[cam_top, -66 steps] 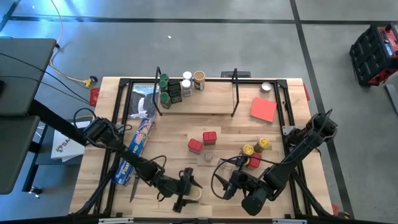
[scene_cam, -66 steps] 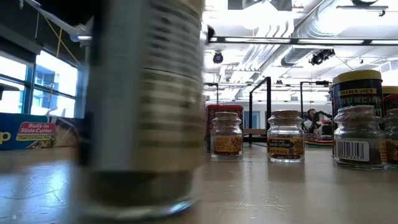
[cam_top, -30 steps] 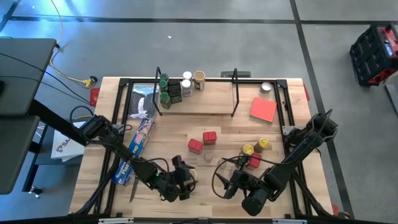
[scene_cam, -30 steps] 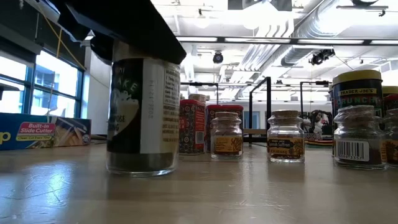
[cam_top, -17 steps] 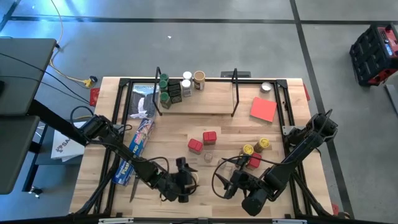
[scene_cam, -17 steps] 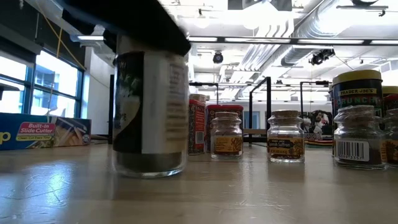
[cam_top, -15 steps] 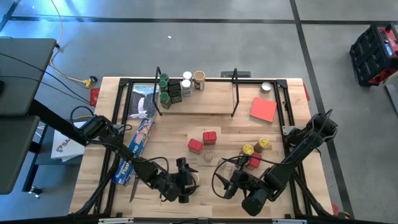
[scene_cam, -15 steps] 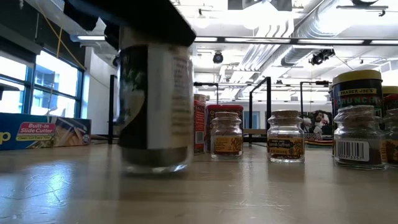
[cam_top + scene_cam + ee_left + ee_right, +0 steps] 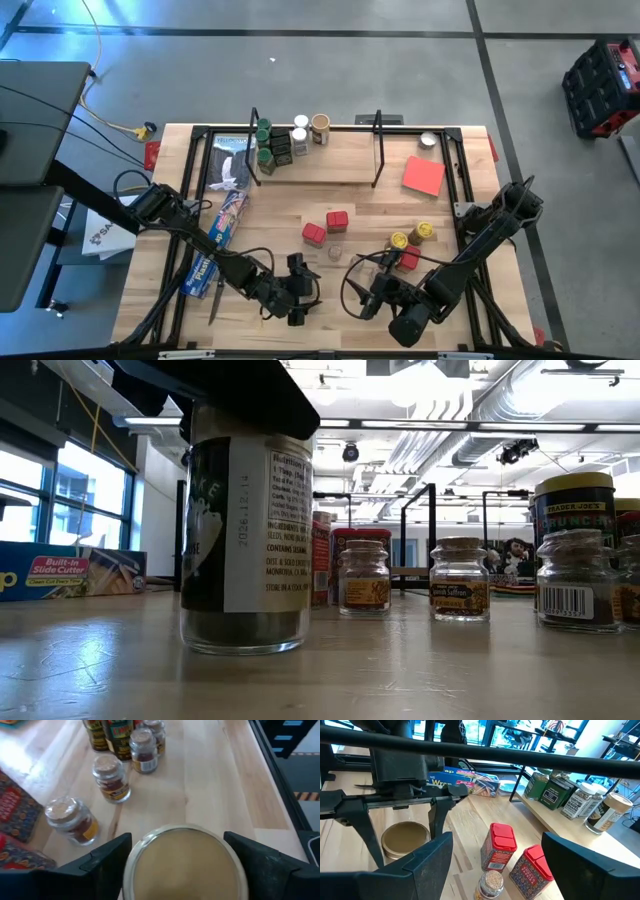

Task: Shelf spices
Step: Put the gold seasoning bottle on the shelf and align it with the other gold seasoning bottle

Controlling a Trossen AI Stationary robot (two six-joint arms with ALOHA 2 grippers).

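A clear jar of dark green spice with a flat tan lid stands upright near the table's near edge. My left gripper is over it from above and shut on it. My right gripper waits open just to its right and touches nothing. The shelf, a wooden board in a black wire frame, stands at the far side. Several jars stand on its left end. Red tins, yellow-lidded jars and tiny clear jars stand on the table. My left gripper holds the jar at its top, one finger on each side of the tan lid's rim. It comes from above, at a slant. The jar is upright; its base looks to be on the table, and the gripper hides the lid in the low view.
A long blue plastic-wrap box lies along the table's left side, and a flat red card lies right of the shelf. Bare wood lies between the red tins and the shelf. The right half of the shelf's board is bare.
My left gripper has carried the jar a little toward the table's far side, keeping it upright. The jar has turned about its upright axis: another part of its label now faces the low camera.
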